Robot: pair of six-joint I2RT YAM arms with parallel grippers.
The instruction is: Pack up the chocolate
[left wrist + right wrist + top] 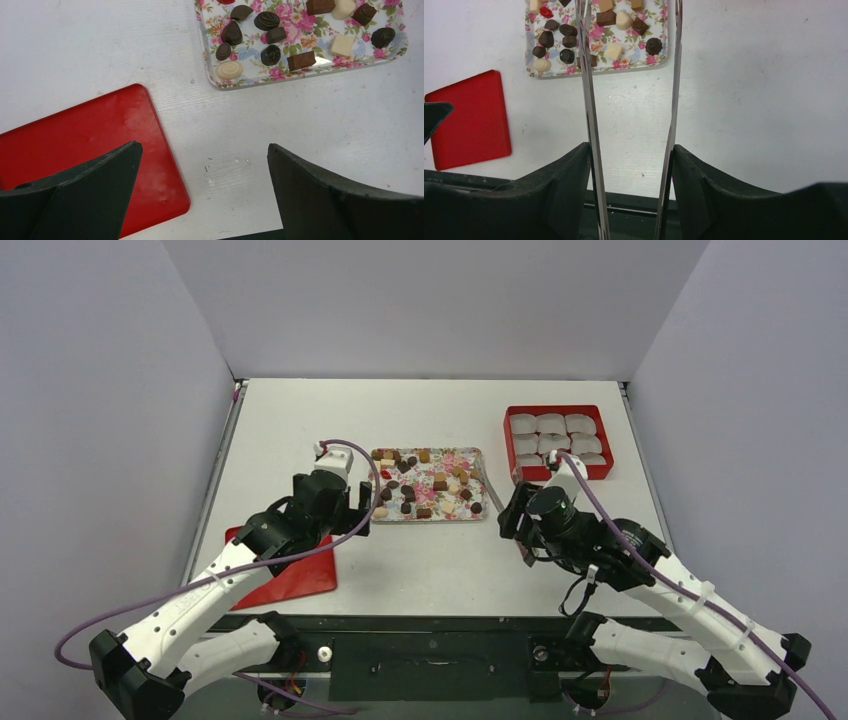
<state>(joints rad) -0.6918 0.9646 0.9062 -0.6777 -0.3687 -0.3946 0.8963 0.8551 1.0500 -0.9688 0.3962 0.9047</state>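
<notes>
The chocolate [430,485] is many small dark, tan and cream pieces scattered on a flower-patterned tray [440,518] at mid-table. It also shows in the left wrist view [270,54] and the right wrist view [567,55]. My right gripper [512,515] [630,146] is shut on metal tweezers [589,100], whose two arms stay spread and reach over the tray's right end; their tips run out of view. My left gripper [365,510] [204,147] is open and empty, just off the tray's near left corner above bare table.
A red box [556,440] lined with white paper cups stands at the back right. A flat red lid [290,575] [85,145] lies at the near left, partly under the left arm. The table's dark front edge [634,200] is close below the right gripper.
</notes>
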